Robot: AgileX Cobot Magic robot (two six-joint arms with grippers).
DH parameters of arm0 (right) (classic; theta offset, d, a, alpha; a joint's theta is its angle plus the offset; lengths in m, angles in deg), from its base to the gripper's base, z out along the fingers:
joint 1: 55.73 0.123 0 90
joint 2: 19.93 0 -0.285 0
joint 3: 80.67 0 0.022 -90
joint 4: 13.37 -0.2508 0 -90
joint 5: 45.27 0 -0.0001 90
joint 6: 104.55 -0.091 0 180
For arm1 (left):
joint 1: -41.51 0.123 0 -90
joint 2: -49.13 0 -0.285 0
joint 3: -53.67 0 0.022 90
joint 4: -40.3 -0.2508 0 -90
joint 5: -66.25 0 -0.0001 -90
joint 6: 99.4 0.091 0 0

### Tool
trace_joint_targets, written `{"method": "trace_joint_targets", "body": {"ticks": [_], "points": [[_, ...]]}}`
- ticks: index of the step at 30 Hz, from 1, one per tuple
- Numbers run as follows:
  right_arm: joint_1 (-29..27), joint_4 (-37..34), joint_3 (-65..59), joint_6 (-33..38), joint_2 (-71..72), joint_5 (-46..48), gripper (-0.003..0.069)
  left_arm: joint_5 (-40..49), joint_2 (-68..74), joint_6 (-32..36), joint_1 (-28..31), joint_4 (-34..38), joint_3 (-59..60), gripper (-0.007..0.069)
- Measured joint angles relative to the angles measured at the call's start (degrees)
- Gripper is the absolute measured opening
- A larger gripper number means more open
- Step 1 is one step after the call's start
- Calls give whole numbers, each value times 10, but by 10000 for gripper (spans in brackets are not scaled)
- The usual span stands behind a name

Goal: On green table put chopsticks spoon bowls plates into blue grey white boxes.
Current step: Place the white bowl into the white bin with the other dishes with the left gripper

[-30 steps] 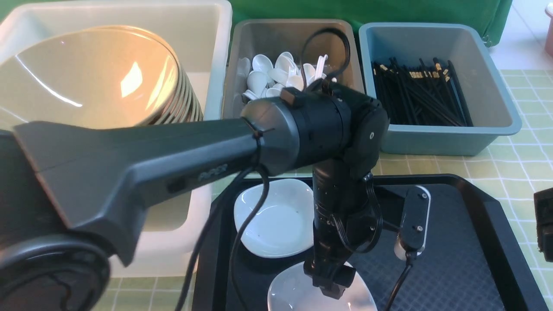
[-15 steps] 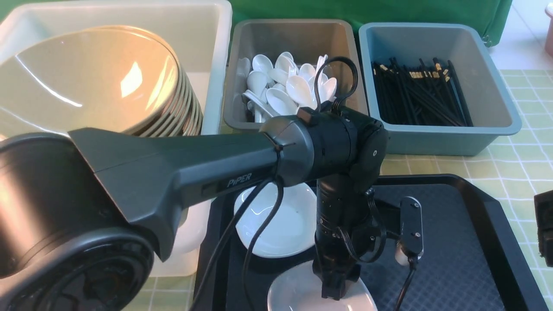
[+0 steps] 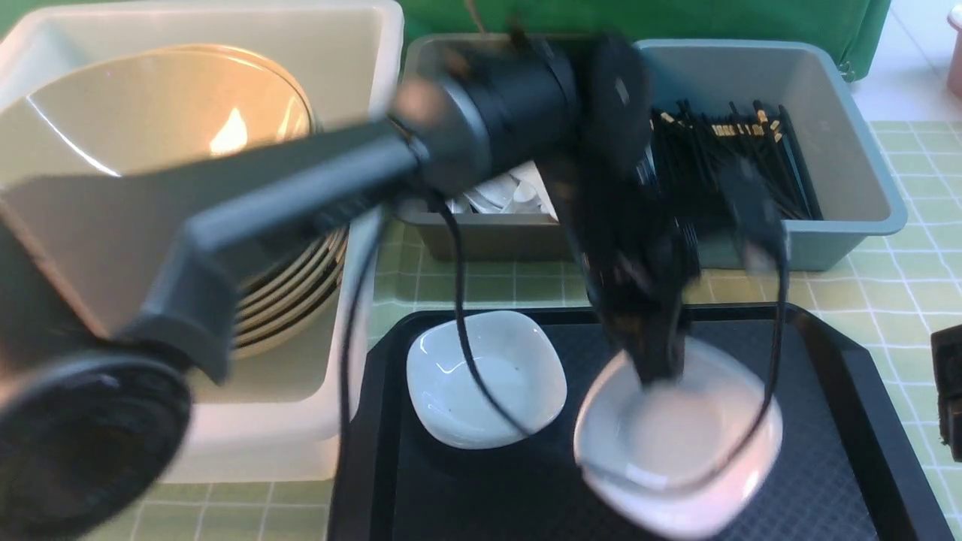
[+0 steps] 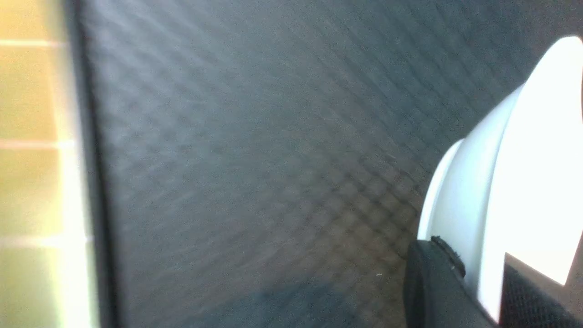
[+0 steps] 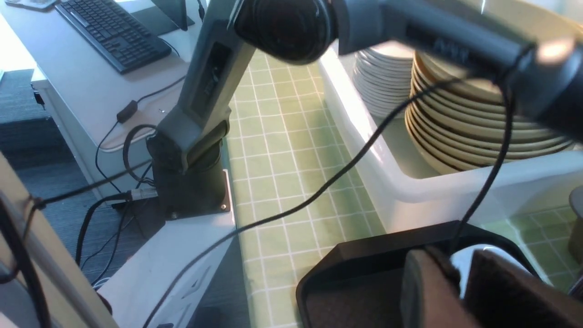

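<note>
Left fingers (image 4: pixel 428 282) clamp one plate (image 3: pixel 699 443) by its rim above the tray (image 3: pixel 827 421), bound next, I judge, for the white box (image 3: pixel 263 421); right fingers (image 5: pixel 423 291) sit narrowly parted, empty.

Pale desk (image 5: pixel 86 86), one, bearing black keyboard (image 5: pixel 114 34). Dark grey carpeted floor (image 5: pixel 23 132). Black cables (image 5: pixel 91 199), loose. Green drape (image 3: pixel 639 19), rear.

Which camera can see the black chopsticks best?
The front view. There the chopsticks lie in the blue box, partly hidden behind the blurred left arm. Neither wrist view shows them at all.
</note>
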Motion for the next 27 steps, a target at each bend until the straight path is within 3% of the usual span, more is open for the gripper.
{"method": "trace_joint_targets", "body": {"ticks": [8, 12, 15, 16, 18, 24, 27], "points": [[0, 0, 0, 0, 0, -2, 146, 8, -64, -112, 112, 52, -4, 15], [0, 0, 0, 0, 0, -11, 149, 10, -145, -205, 243, 81, -4, 15], [0, -5, 0, 0, 0, -37, 151, 12, -196, -240, 334, 100, -4, 15], [0, -5, 0, 0, 0, -42, 152, 12, -200, -240, 341, 100, -4, 15], [0, -12, 0, 0, 0, -62, 152, 11, -234, -257, 403, 111, 7, 15], [0, -27, 0, 15, 0, -109, 160, 13, -354, -302, 670, 163, 167, 15], [0, -27, 0, 20, 0, -112, 163, -39, -396, -327, 803, 229, 270, 15]]}}
